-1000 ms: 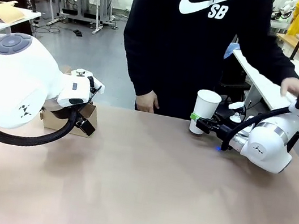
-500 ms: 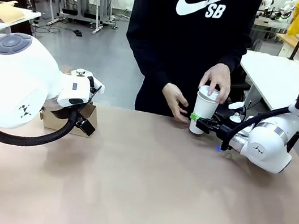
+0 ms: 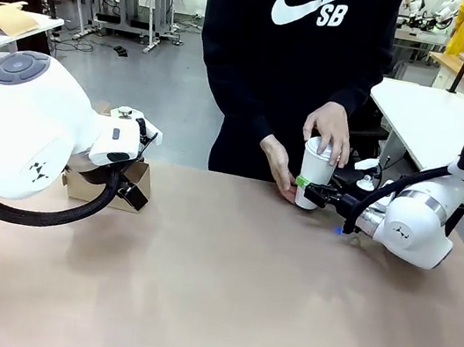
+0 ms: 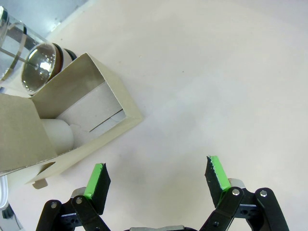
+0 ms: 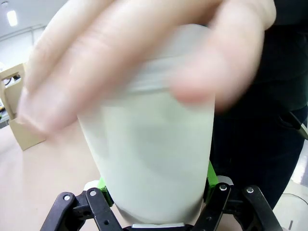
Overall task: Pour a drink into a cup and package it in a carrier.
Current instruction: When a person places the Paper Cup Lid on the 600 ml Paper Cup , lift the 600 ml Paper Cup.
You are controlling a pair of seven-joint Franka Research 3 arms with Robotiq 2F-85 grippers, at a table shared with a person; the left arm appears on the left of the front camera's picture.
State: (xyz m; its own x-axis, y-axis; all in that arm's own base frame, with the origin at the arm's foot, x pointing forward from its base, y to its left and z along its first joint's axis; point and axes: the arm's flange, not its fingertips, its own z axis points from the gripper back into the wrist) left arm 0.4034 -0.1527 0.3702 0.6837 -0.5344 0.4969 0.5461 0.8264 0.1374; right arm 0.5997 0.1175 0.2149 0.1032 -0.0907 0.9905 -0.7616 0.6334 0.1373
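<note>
Carrier (image 3: 80,187) stands left on table (image 3: 220,296), cup (image 3: 316,168) right.

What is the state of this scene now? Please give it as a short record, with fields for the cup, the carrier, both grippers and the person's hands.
cup: white, upright, near the far edge of the table
right gripper: fingers shut on the cup's lower part
upper hand: the person's, over the cup's rim
lower hand: the person's, beside the cup's base
left gripper: fingers open, holding nothing, beside the carrier
carrier: brown cardboard, on the table's left side
</note>
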